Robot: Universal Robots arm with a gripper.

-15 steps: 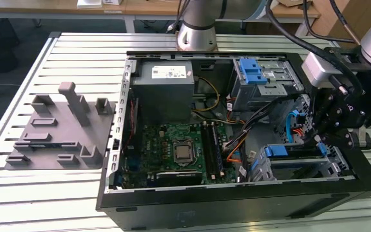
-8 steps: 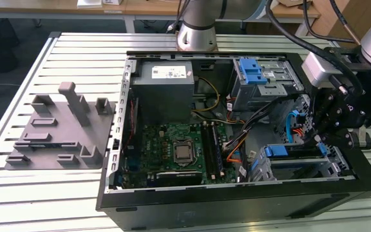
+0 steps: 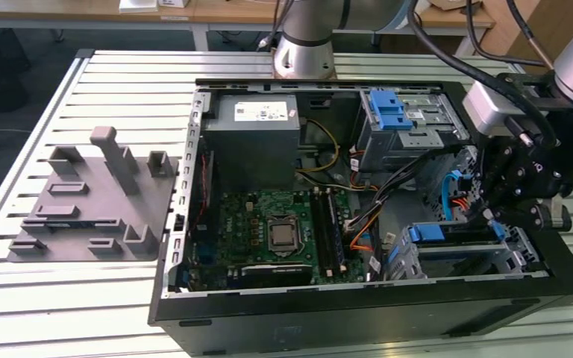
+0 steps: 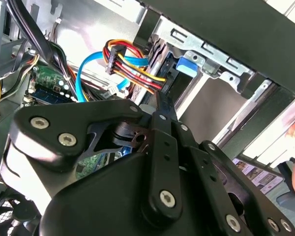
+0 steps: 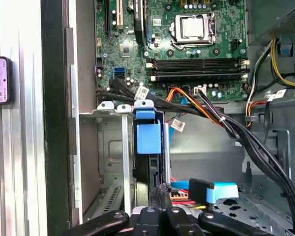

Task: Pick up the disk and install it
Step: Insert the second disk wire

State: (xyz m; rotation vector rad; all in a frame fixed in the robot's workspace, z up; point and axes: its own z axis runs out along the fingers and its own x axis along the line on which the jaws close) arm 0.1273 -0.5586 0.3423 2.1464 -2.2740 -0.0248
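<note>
— Blue frame, silver body: the disk, where?
— Standing on edge in the lower drive cage, inside the open computer case. Seen in the exterior view as a blue strip across the cage's top, at the case corner nearest the table's front edge, on the exterior view's right.
— Seated fully?
— Cannot say. In the first wrist view, slotted between the cage's metal rails, blue tab uppermost towards the motherboard.
— And the tool?
— Down inside the case, right over that cage. In the first wrist view, tip at the disk's near edge, touching or just short of it; cannot tell which.
— Open or closed?
— Cannot tell. Black linkage in the way in the second wrist view, tip aimed at the bay.
— Anything close to it?
— Bundle of red, yellow and orange wires just beside the tip, plus a looping blue cable. Blue connector lying free on the case floor near the disk.
— Rest of the case?
— Grey power supply box at the far corner, green motherboard between. Second blue latch on the upper cage, well apart from the tool.
— Outside the case?
— Grey moulded fixture on the slatted metal table, towards the edge on the exterior view's left.
</note>
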